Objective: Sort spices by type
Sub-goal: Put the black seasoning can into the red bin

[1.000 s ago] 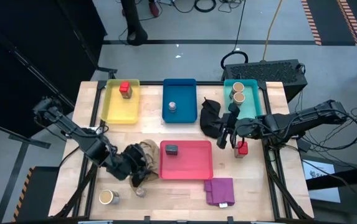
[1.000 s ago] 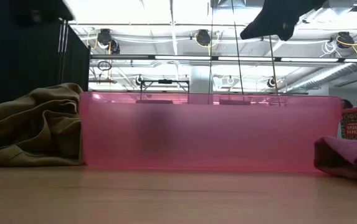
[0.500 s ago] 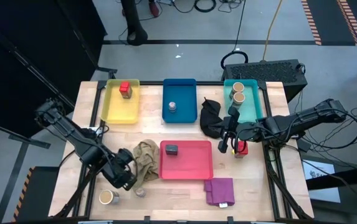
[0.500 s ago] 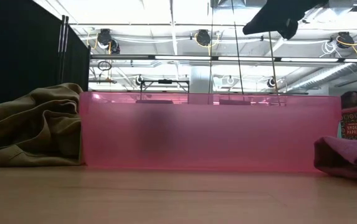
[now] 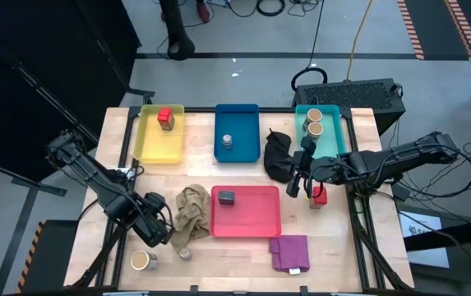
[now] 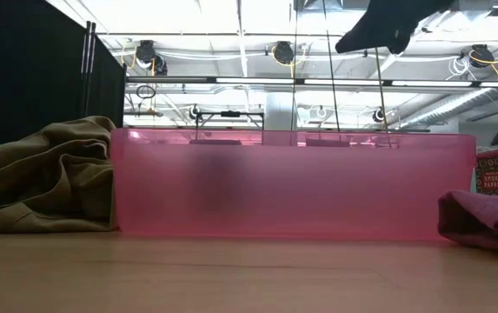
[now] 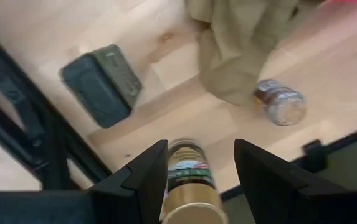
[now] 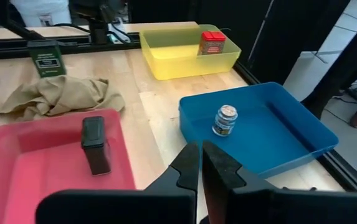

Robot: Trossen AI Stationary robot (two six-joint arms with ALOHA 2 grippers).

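Below, the left gripper (image 7: 194, 165), fingers apart, is near a tan jar (image 7: 187, 180); right gripper (image 8: 198, 163) closed beside the black cloth (image 5: 276, 156).

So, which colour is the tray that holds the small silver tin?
Blue. The tray with the silver tin shows best in the right wrist view.

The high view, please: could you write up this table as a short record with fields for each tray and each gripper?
yellow tray: one red cube
blue tray: one silver round tin
teal tray: two tan round jars
pink tray: one dark grey tin
left gripper: open, over a loose tan jar
right gripper: shut, empty, beside a red cube on the table
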